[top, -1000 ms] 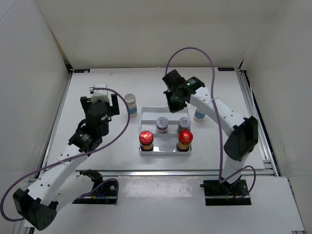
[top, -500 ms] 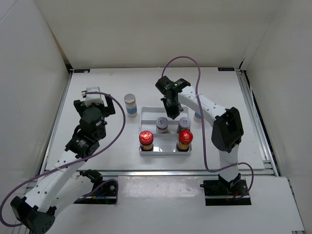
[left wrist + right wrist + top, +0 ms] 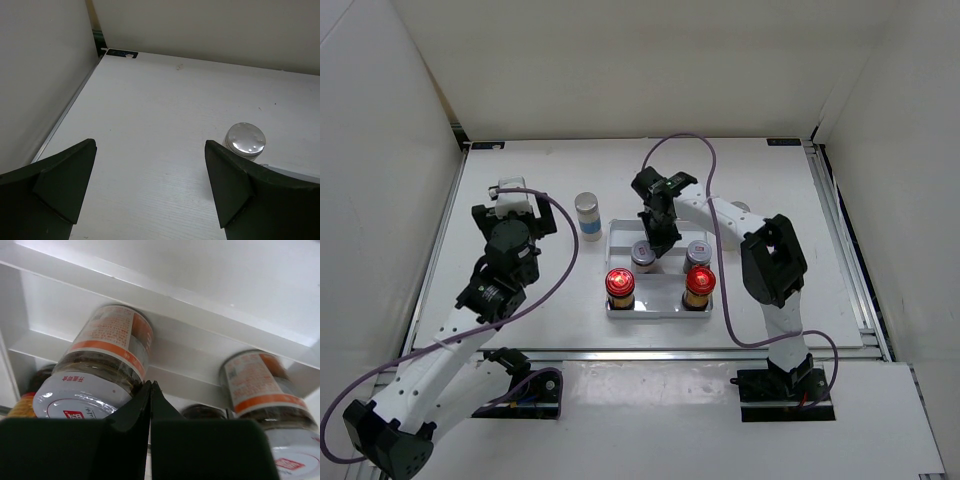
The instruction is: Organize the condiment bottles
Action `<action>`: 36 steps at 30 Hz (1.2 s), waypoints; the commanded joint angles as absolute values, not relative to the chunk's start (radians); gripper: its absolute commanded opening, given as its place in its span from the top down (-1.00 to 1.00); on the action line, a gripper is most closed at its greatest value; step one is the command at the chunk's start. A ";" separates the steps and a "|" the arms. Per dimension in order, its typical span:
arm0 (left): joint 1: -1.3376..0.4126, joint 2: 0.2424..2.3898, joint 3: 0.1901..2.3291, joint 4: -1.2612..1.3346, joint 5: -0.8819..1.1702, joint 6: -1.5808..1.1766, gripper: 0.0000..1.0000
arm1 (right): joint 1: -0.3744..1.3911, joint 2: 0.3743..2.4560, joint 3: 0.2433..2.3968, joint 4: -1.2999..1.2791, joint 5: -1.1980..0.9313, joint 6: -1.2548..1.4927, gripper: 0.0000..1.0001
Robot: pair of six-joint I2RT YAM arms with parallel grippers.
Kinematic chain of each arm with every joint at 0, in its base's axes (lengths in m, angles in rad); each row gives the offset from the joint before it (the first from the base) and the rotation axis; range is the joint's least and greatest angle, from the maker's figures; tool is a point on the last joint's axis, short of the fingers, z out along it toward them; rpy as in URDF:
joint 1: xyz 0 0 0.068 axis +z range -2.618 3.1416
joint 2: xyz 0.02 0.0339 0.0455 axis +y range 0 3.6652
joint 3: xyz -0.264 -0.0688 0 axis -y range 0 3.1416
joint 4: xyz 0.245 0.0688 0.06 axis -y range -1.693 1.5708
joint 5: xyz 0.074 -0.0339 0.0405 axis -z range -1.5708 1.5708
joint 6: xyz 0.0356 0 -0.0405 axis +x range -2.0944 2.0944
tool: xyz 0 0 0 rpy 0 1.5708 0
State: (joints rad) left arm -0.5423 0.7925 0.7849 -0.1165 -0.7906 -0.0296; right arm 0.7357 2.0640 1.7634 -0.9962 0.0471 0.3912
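White table (image 3: pixel 520 190) with tray (image 3: pixel 618 228), jar (image 3: pixel 587 215)

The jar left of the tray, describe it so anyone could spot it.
Find the white tray mid-table. Off its far-left corner a jar stands on the tabletop. Unlike the tray's jars, it has a plain silver cap and blue-white label.

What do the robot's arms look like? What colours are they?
Both the left arm and the right arm have white tube-like links joined by chunky black joints. A thin purple cable loops along each one. Their jaws are plain black wedge shapes, and each arm stands on a black base plate.
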 commanded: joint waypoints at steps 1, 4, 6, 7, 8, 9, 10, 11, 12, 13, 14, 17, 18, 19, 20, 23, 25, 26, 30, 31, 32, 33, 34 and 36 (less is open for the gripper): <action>-0.538 0.790 0.778 -0.094 -0.807 -0.023 -1.00 | 0.746 2.048 1.756 -0.907 -0.055 0.422 1.00; -0.538 0.799 0.778 -0.094 -0.807 -0.014 -1.00 | 0.746 2.058 1.756 -0.882 -0.089 0.431 1.00; -0.538 0.799 0.778 -0.084 -0.807 -0.014 -1.00 | 0.746 2.068 1.756 -0.882 -0.103 0.431 1.00; -0.538 0.799 0.778 -0.084 -0.807 -0.014 -1.00 | 0.755 2.068 1.756 -0.871 -0.103 0.431 1.00; -0.538 0.799 0.778 -0.084 -0.807 -0.014 -1.00 | 0.755 2.068 1.766 -0.871 -0.116 0.431 1.00; -0.538 0.799 0.778 -0.084 -0.807 -0.014 -1.00 | 0.755 2.068 1.766 -0.871 -0.117 0.422 1.00; -0.538 0.799 0.778 -0.084 -0.807 -0.014 -1.00 | 0.755 2.068 1.766 -0.883 -0.106 0.422 1.00; -0.538 0.799 0.778 -0.084 -0.807 -0.014 -1.00 | 0.755 2.050 1.766 -0.893 -0.085 0.422 0.95; -0.538 0.799 0.778 -0.084 -0.807 -0.014 -1.00 | 0.755 2.010 1.753 -0.893 -0.057 0.413 0.91; -0.538 0.799 0.778 -0.084 -0.807 -0.014 -1.00 | 0.755 1.982 1.743 -0.902 -0.001 0.413 0.83; -0.538 0.799 0.778 -0.084 -0.807 -0.014 -1.00 | 0.746 1.950 1.732 -0.902 0.033 0.413 0.63; -0.538 0.799 0.778 -0.084 -0.798 -0.014 -1.00 | 0.712 1.801 1.698 -0.916 0.167 0.402 -0.58; -0.538 0.808 0.778 -0.084 -0.798 -0.014 -1.00 | 0.703 1.730 1.684 -0.916 0.272 0.402 -0.99; -0.538 0.808 0.778 -0.084 -0.798 -0.014 -1.00 | 0.687 1.697 1.674 -0.928 0.302 0.382 -0.99; -0.538 0.808 0.778 -0.084 -0.798 -0.014 -1.00 | 0.649 1.642 1.674 -0.928 0.316 0.370 -0.99; -0.538 0.808 0.778 -0.084 -0.788 -0.014 -1.00 | 0.551 1.588 1.649 -0.928 0.316 0.328 -0.99; -0.538 0.808 0.778 -0.084 -0.788 -0.014 -1.00 | 0.503 1.578 1.649 -0.928 0.292 0.318 -0.99; -0.538 0.808 0.778 -0.084 -0.788 -0.014 -1.00 | 0.464 1.588 1.649 -0.937 0.278 0.318 -0.99; -0.538 0.808 0.778 -0.084 -0.788 -0.014 -1.00 | 0.391 1.632 1.649 -0.937 0.223 0.298 -0.99; -0.538 0.808 0.778 -0.084 -0.788 -0.014 -1.00 | 0.371 1.658 1.649 -0.937 0.222 0.288 -0.99; -0.538 0.818 0.778 -0.084 -0.788 -0.014 -1.00 | 0.362 1.670 1.661 -0.937 0.213 0.288 -0.99; -0.538 0.818 0.778 -0.084 -0.788 -0.014 -1.00 | 0.353 1.683 1.661 -0.937 0.213 0.288 -0.99; -0.538 0.818 0.778 -0.084 -0.788 -0.014 -1.00 | 0.335 1.706 1.673 -0.937 0.213 0.288 -0.99; -0.538 0.818 0.778 -0.084 -0.788 -0.014 -1.00 | 0.315 1.729 1.684 -0.937 0.203 0.288 -0.99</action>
State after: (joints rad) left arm -0.5423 0.8211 0.7784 -0.0963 -0.7963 -0.0177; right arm 0.3447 1.7233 1.6604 -0.9245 0.2237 0.3065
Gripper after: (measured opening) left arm 0.999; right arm 0.995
